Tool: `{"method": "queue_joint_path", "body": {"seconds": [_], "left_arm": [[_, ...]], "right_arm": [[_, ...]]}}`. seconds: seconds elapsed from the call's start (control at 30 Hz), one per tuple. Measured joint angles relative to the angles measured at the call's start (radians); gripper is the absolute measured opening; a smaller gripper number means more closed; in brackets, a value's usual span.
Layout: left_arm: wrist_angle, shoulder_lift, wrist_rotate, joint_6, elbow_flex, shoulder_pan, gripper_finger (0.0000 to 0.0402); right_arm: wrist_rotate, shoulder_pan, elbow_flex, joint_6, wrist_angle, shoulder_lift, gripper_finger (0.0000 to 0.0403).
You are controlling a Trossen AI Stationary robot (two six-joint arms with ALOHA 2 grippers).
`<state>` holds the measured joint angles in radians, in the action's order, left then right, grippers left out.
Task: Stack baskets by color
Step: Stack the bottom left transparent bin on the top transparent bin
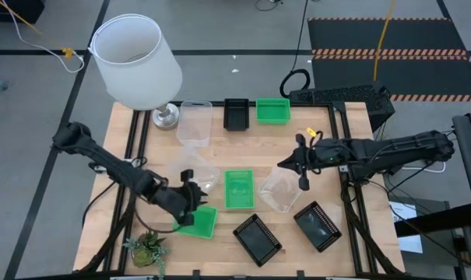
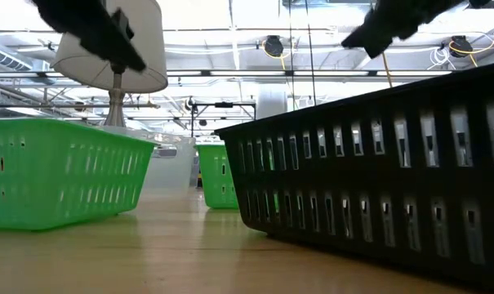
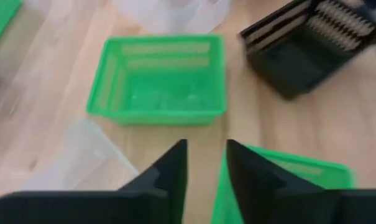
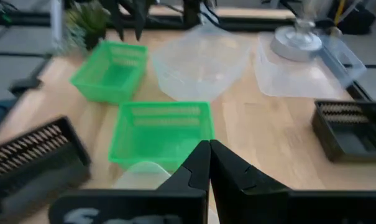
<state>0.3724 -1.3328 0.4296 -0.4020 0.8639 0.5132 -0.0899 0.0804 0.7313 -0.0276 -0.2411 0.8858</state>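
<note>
Basket in green [image 3: 281, 177] lies just under the left gripper [image 3: 206, 162], whose fingers stand narrowly apart and hold nothing; it looks light, thin and springy, so one perforated wall seems the best hold. Right gripper [image 4: 209, 155] is closed and empty, above a clear basket [image 1: 280, 189]

A light wooden table [image 1: 328, 140] stands on a grey concrete floor [image 1: 219, 27], with a black mat edged in orange-striped tape [image 1: 387, 53] beyond its far right corner. A white lampshade [image 1: 135, 61] on a silver base [image 1: 166, 117] occupies the far left corner, a small potted plant [image 1: 147, 249] the near left. Pipes and ceiling lights [image 2: 273, 45] run overhead
</note>
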Motion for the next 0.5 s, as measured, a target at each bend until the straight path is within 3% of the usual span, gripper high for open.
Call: {"method": "queue_joint_path", "body": {"seconds": [0.23,0.5], "left_arm": [[0.022,-0.078,0.073,-0.125,0.000,-0.016,0.0212],[0.161,-0.090,0.052,-0.280,0.000,-0.095,0.0227]], "right_arm": [[-0.019,-0.021,-0.033,0.010,-0.002,0.000,0.0002],[-0.015,-0.021,-0.038,0.010,-0.003,0.000,0.0002]]}}
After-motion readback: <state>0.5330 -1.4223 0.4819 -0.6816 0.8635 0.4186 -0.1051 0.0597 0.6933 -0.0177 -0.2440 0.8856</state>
